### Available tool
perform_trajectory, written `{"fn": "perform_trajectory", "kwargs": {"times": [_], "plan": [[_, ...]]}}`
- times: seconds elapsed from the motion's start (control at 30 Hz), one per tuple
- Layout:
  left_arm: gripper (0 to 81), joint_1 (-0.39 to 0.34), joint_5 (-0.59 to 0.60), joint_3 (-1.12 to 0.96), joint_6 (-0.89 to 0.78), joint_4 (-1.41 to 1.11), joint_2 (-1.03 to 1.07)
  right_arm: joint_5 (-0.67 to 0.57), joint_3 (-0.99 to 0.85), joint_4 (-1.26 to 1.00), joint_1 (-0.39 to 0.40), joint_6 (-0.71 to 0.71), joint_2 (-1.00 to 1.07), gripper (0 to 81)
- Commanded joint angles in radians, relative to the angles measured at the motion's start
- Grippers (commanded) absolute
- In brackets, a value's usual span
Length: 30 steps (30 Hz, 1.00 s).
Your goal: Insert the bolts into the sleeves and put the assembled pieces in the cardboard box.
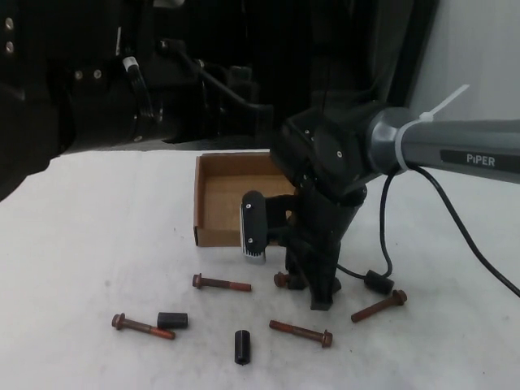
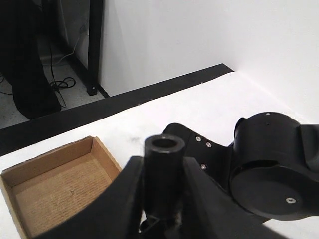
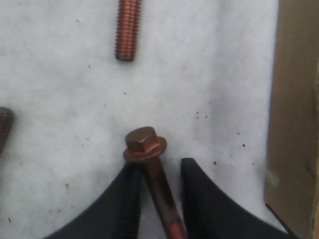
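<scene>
Rust-brown against white bench: noted bolt lying flat near box, shank straddled by right gripper, fingers part-open, one touching, other showing a gap, nothing clamped yet, head clear of tips. Noted black sleeve pinched lengthwise in left gripper, closed on its sides, open bore pointing out past tips, near box. Judged held so to present bore for bolt; shank grip judged chosen to keep head free.

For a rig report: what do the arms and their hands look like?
The right arm has a grey tube link with white lettering, a white zip tie, black joint housings and a trailing black cable. The right hand and left hand each have two black tapered fingers.
</scene>
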Motion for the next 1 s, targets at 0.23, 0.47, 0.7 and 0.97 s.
{"fn": "perform_trajectory", "kwargs": {"times": [0.23,0.47,0.7,0.97], "plan": [[0.8,-0.004,0.007,0.010,0.020,-0.024,-0.025,-0.085,0.001,-0.008,0.001,0.066,0.036,0.2],[0.8,-0.004,0.007,0.147,0.020,-0.118,-0.089,-0.162,0.001,0.046,0.001,0.177,0.012,0.2],[0.8,-0.005,0.007,0.309,0.079,-0.208,-0.163,-0.231,0.006,0.055,-0.003,0.280,-0.074,0.2],[0.8,-0.012,0.056,0.483,0.081,-0.356,-0.278,-0.324,0.073,-0.057,-0.002,0.385,-0.257,0.2]]}}
